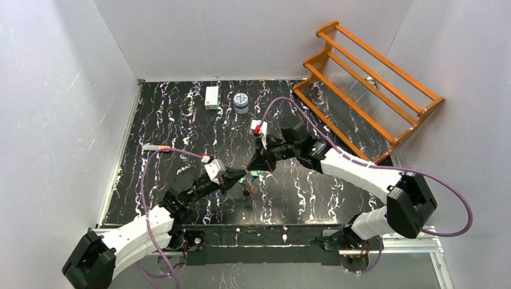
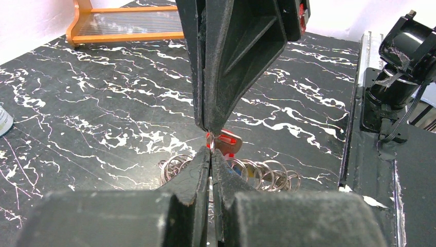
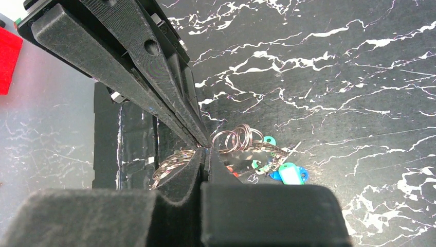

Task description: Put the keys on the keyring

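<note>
Left wrist view: my left gripper [image 2: 210, 157] and right gripper [image 2: 207, 128], both clamped shut, contents unclear, meet tip to tip just before the keyring [image 2: 270, 173] and keys [image 2: 228, 143]; I fear its thin wire slipping those narrow tips.

Honestly, nothing readable from where I sit. The white box [image 1: 211, 97] at the far end of the table [image 1: 181, 126] has a red mark on it, and the round tin [image 1: 241, 101] beside it has some pattern on its lid. Both are way too small to make out. The keys [image 3: 290, 173] below me have plain coloured caps with no lettering I can see.
</note>
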`<state>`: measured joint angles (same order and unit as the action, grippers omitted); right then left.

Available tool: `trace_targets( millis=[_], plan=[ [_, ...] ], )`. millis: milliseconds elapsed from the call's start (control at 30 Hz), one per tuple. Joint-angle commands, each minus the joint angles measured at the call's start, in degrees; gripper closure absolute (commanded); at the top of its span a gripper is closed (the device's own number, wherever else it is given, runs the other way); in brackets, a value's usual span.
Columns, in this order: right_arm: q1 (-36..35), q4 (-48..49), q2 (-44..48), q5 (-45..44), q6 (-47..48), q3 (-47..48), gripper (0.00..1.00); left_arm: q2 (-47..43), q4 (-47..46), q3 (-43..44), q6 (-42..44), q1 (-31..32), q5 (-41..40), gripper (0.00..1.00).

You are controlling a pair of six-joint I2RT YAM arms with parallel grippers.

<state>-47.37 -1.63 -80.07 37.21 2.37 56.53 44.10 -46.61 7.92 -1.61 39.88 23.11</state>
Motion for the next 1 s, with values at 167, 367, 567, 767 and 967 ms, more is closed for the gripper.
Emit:
trace_targets(
  millis=[167, 367, 567, 767, 967],
  plan=[
    [-0.08, 0.19, 0.21, -1.99, 1.14, 0.72, 0.99, -0.93, -3.31, 0.25, 0.1, 0.11, -0.32, 1.0],
    [-0.02, -0.33, -1.67, -3.48, 0.91, -0.08, 0.99, -1.46, -3.31, 0.34, 0.45, 0.11, -0.18, 1.0],
    [0.01, 0.43, -2.19, -4.98, -0.27, -1.51, 0.99, -1.32, -3.31, 0.43, 0.46, 0.11, 0.18, 1.0],
    [0.0, -0.26, -2.6, -8.12, -1.5, -1.98, 0.99, -1.38, -3.31, 0.43, 0.57, 0.11, 0.46, 1.0],
    [0.03, -0.57, -3.27, -9.42, -1.93, -2.12, 0.99, -1.57, -3.31, 0.34, 0.77, 0.11, 0.52, 1.0]
  ],
)
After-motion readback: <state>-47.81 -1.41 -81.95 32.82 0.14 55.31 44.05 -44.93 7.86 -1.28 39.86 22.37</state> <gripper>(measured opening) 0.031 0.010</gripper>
